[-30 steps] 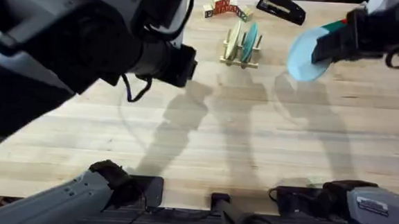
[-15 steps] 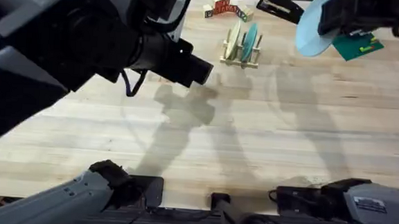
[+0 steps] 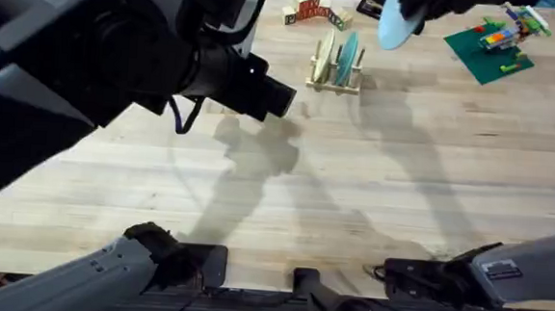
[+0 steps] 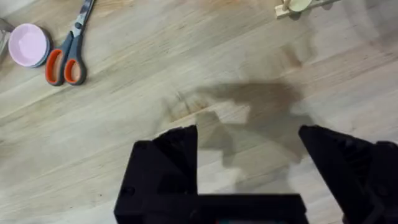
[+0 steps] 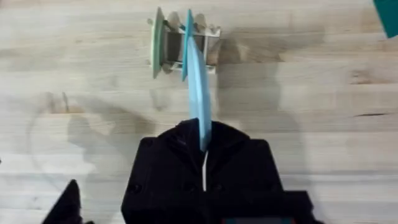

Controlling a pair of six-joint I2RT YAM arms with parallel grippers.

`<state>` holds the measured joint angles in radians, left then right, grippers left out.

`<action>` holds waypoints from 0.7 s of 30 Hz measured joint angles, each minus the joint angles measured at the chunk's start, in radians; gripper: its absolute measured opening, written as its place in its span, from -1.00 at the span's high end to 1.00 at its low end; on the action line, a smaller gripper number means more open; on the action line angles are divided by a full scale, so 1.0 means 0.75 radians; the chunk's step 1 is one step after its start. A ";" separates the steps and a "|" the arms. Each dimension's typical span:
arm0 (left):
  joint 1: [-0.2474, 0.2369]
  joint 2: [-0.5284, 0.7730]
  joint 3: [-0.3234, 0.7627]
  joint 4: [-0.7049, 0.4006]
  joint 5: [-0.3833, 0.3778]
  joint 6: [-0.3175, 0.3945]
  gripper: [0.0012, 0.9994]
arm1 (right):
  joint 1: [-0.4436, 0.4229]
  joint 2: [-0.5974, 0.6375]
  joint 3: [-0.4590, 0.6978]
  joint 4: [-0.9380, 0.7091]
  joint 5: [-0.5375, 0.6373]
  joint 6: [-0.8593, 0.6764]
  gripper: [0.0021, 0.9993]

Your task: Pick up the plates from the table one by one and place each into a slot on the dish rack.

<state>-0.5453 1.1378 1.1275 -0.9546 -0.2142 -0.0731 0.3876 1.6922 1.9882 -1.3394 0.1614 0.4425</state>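
- Right gripper [image 5: 204, 163]: pinching a light blue plate [image 5: 198, 93] by its rim, edge-on, so it can drop between pegs.
- Dish rack [image 3: 335, 66]: just beyond, already holding a cream plate [image 3: 326, 54] and a blue plate [image 3: 346, 59].
- Left gripper [image 4: 249, 149]: spread, empty, over the table [image 4: 124, 124].

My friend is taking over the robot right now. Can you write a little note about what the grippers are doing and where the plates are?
Right gripper: shut on a light blue plate, held on edge in the air near the dish rack.
Left gripper: open, holding nothing, above bare table.
Done: a cream plate and a teal plate stand in the rack.
Left: slot the held plate into a free gap.
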 joint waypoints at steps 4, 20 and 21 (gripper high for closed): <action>0.000 0.000 0.000 0.000 0.000 0.004 -0.99 | 0.022 0.048 0.019 -0.001 0.001 0.072 0.94; 0.000 0.000 0.000 0.007 0.000 0.008 -0.99 | 0.022 0.109 0.019 0.000 0.010 0.219 0.94; 0.000 0.000 0.000 0.007 0.000 0.008 -0.99 | 0.022 0.109 0.019 0.000 0.010 0.219 0.94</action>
<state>-0.5453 1.1378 1.1275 -0.9493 -0.2142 -0.0673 0.4038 1.7741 2.0022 -1.3396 0.1692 0.6070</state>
